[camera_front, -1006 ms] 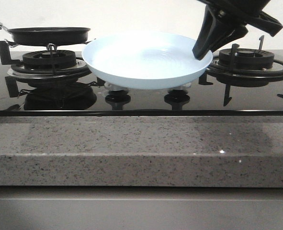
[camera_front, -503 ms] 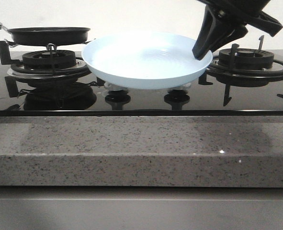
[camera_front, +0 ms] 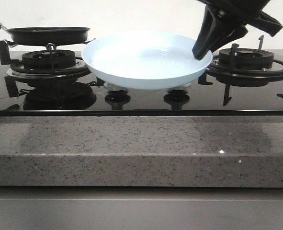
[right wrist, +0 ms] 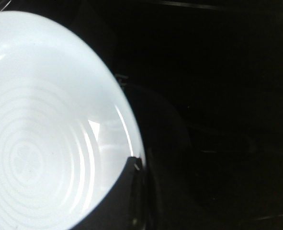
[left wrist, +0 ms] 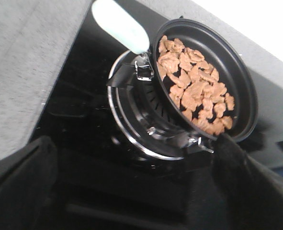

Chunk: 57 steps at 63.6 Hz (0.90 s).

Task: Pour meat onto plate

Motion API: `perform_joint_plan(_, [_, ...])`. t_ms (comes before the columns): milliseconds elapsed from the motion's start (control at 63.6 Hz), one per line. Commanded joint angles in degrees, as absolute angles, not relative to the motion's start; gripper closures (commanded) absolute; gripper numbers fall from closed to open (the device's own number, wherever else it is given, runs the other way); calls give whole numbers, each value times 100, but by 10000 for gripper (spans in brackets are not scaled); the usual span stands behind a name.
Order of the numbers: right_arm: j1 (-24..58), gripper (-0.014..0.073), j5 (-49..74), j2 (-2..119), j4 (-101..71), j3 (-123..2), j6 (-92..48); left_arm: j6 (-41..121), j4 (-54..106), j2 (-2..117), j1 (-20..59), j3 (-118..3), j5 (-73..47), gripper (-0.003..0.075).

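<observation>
Burners sit left (camera_front: 48, 61) and right (camera_front: 246, 60) on the black glass stove (camera_front: 141, 101), the black frying pan (camera_front: 49, 34) resting on the left one with the meat (left wrist: 194, 88) piled inside it. Between the burners the pale blue plate (camera_front: 131, 72) is raised off the glass, its right rim pinched by the right gripper (camera_front: 201, 51), whose fingers are clenched on it. The left gripper (left wrist: 131, 191) hangs near the pan with fingers spread wide, touching nothing, the meat beyond them.
</observation>
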<state>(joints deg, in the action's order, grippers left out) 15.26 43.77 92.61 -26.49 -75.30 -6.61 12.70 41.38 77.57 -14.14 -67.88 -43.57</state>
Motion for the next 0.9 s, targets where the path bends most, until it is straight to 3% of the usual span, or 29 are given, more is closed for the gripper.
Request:
perform_joint_plan(0, [1514,622,4118,8976,-2862,-7689,-703,2038,5429,8073,-1764,-7212,-4745,82])
perform_joint_plan(314, [1514,622,4118,8976,-2862,-7689,-703,2389,6334,9396,-2007,-8186,-5291,82])
perform_joint_plan(880, [1514,622,4122,8976,-2862,-7689,-703,2389,7086,10531,-1865,-9104,-5459,83])
